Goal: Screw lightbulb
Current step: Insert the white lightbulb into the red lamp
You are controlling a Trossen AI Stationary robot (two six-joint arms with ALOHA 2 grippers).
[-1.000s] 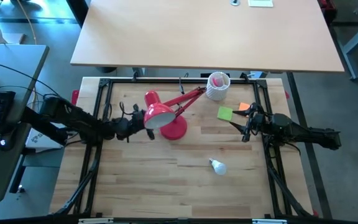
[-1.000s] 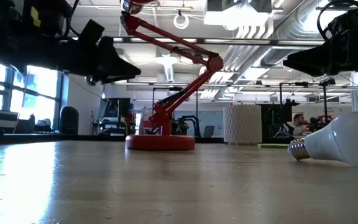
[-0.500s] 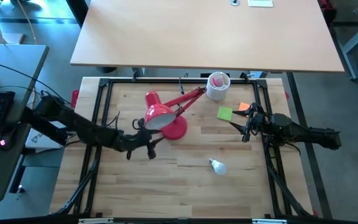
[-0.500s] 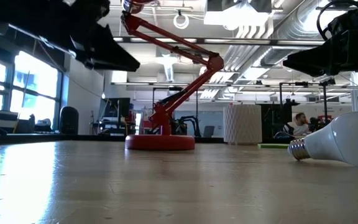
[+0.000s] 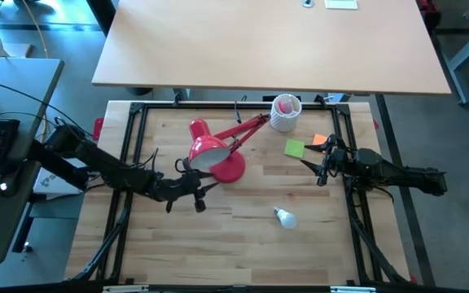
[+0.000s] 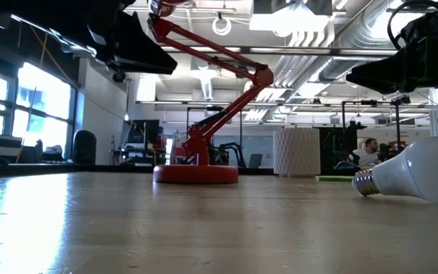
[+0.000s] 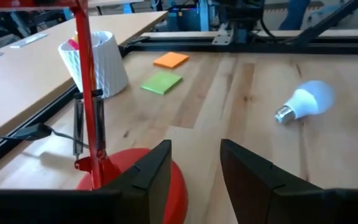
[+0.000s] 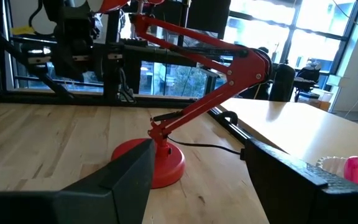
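The small white lightbulb (image 5: 284, 216) lies on its side on the wooden table, right of centre and toward the near edge; it also shows in the low view (image 6: 420, 173) and the left wrist view (image 7: 303, 102). The red desk lamp (image 5: 218, 155) stands on its round base (image 5: 233, 169), its shade (image 5: 206, 150) tipped down. My left gripper (image 5: 203, 194) hovers open just near of the lamp's base, pointing to the right across the table, with nothing between its fingers (image 7: 196, 168). My right gripper (image 5: 314, 167) waits open at the table's right side (image 8: 197, 168).
A white perforated cup (image 5: 285, 112) stands at the far edge behind the lamp's arm. A green note (image 5: 295, 148) and an orange note (image 5: 321, 139) lie in front of my right gripper. Bare wood stretches between my left gripper and the bulb.
My left gripper has drawn away from the left side of the lamp's shade, going toward the table's near edge and a little to the right, and has risen and levelled out. The lamp and the bulb have stayed where they were.
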